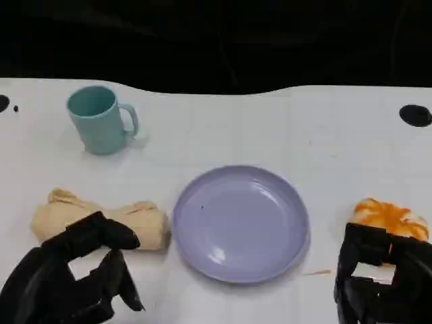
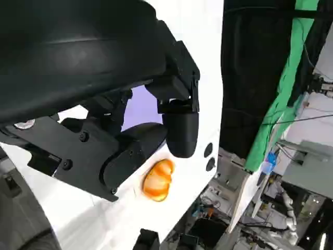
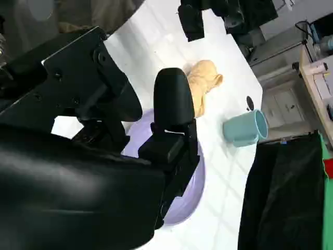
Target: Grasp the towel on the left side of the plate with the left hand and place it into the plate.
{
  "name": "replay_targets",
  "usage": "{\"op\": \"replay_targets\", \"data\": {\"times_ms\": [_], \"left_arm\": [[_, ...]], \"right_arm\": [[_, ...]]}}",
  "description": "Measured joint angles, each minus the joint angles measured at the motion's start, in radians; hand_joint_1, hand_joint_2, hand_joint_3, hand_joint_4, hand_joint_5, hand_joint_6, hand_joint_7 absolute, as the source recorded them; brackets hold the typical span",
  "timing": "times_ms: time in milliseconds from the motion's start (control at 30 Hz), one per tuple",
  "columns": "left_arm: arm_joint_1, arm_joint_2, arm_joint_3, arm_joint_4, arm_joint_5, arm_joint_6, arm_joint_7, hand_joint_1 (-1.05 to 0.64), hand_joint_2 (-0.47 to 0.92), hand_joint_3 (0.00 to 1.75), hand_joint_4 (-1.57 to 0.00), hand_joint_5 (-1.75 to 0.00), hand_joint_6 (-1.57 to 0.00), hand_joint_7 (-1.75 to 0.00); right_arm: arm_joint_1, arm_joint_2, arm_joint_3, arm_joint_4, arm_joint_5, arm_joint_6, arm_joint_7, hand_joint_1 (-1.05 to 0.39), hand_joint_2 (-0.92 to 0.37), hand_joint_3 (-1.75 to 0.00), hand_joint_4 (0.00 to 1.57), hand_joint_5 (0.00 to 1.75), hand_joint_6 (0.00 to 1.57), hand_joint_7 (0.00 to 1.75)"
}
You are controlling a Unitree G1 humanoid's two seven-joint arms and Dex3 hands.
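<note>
The rolled beige cloth towel [image 1: 101, 219] is seen at lower left, just beside the round lavender plate [image 1: 241, 223] (nothing lies in it), while the black left hand [image 1: 71, 277] is held nearly closed, raised just short of it.

Just beyond the left hand [image 1: 71, 277], with fingers nearly closed and seemingly above rather than touching it, the towel [image 1: 101, 219]; bare table [image 1: 270, 125] onward to the plate [image 1: 241, 223] at its inner side, the mug [image 1: 101, 119] well ahead, off that path.
</note>
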State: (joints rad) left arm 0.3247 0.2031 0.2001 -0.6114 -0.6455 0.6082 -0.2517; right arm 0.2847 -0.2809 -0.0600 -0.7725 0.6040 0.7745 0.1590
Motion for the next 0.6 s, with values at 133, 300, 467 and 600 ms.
{"op": "replay_targets", "data": {"times_ms": [133, 300, 467, 600], "left_arm": [[0.000, 0.000, -0.001, 0.000, 0.000, 0.001, 0.001, -0.18, 0.57, 1.09, -0.75, -1.75, -0.73, -1.53], [0.000, 0.000, -0.001, 0.000, 0.000, 0.001, 0.001, -0.18, 0.58, 1.08, -0.75, -1.75, -0.73, -1.53], [-0.001, 0.000, -0.001, 0.000, -0.001, 0.003, 0.002, -0.18, 0.59, 1.07, -0.75, -1.75, -0.73, -1.53], [-0.004, 0.000, -0.001, 0.000, -0.002, 0.003, 0.002, -0.18, 0.59, 1.06, -0.75, -1.75, -0.74, -1.54]], "right_arm": [[-0.002, 0.000, 0.003, 0.001, -0.003, 0.000, 0.000, 0.03, -0.51, -1.47, 0.88, 1.75, 0.77, 1.63], [-0.003, 0.000, 0.006, 0.006, -0.004, 0.000, 0.000, 0.01, -0.50, -1.46, 0.88, 1.75, 0.76, 1.63], [-0.003, -0.001, 0.013, 0.006, -0.017, 0.000, 0.000, -0.01, -0.48, -1.45, 0.87, 1.75, 0.75, 1.61], [-0.004, -0.001, 0.014, 0.006, -0.021, 0.000, 0.001, -0.01, -0.47, -1.45, 0.86, 1.75, 0.75, 1.61]]}}
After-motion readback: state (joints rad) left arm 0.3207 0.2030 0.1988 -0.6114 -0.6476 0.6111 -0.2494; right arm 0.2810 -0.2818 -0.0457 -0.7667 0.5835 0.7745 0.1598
